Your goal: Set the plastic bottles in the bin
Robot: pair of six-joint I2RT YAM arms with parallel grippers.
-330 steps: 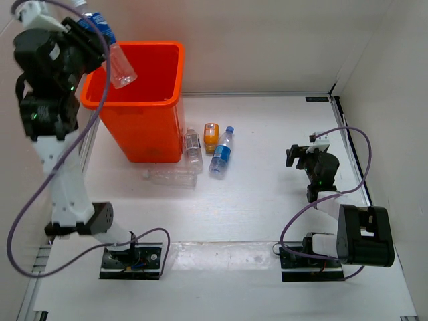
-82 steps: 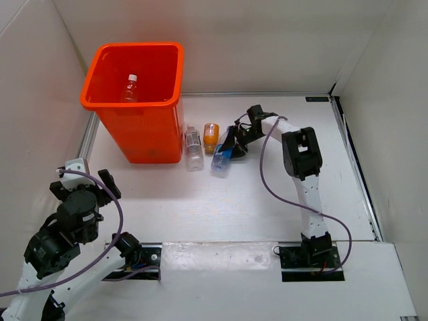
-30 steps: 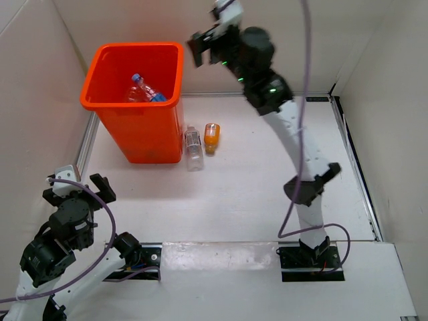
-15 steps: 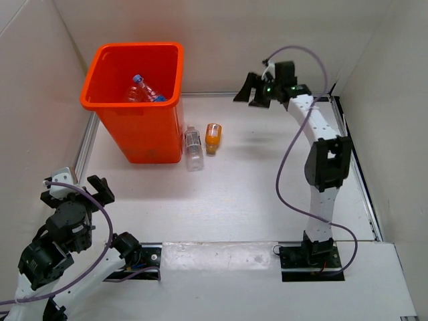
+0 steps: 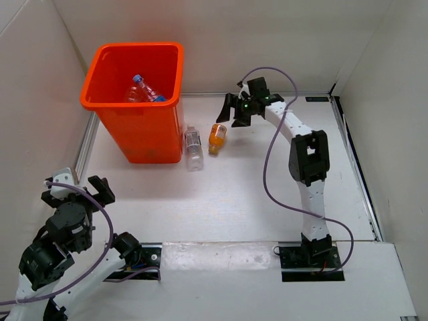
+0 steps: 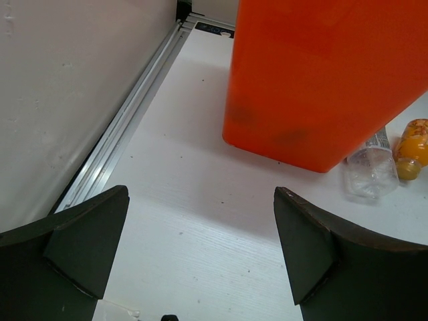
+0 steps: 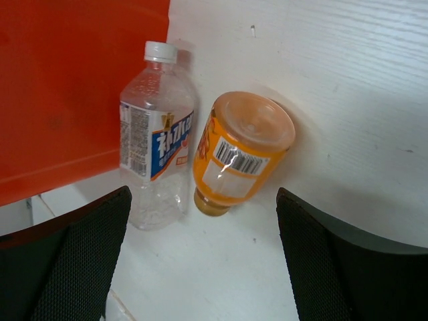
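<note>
Bin (image 5: 143, 137) upright in the far left corner of the table (image 5: 254, 194), rim uppermost. Inside it, a blue-capped bottle (image 5: 142, 85) slanted, cap toward the left edge, with more clear plastic under it, too jumbled to count.

On the table, hard against the bin's right wall, a clear bottle (image 5: 192, 148) on its side, white cap toward the far edge. Just beside that, on the side away from the bin, an orange bottle (image 5: 217, 137), also down on its side and skewed. Touching or a hair apart: cannot tell. Same pair from the right wrist: clear bottle (image 7: 157, 150) next to the bin (image 7: 73, 87), orange bottle (image 7: 241, 150) with its flat base toward the lens.

Right gripper (image 5: 234, 114) near the far edge, just right of the orange bottle, jaws spread wide, nothing between the fingers (image 7: 70, 257).

Left gripper (image 5: 75, 191) at the near left corner, well apart from both bottles, jaws likewise spread and bare, pointed at the bin (image 6: 321, 73), with the clear bottle (image 6: 371, 168) and orange bottle (image 6: 411, 144) beyond its right side.
</note>
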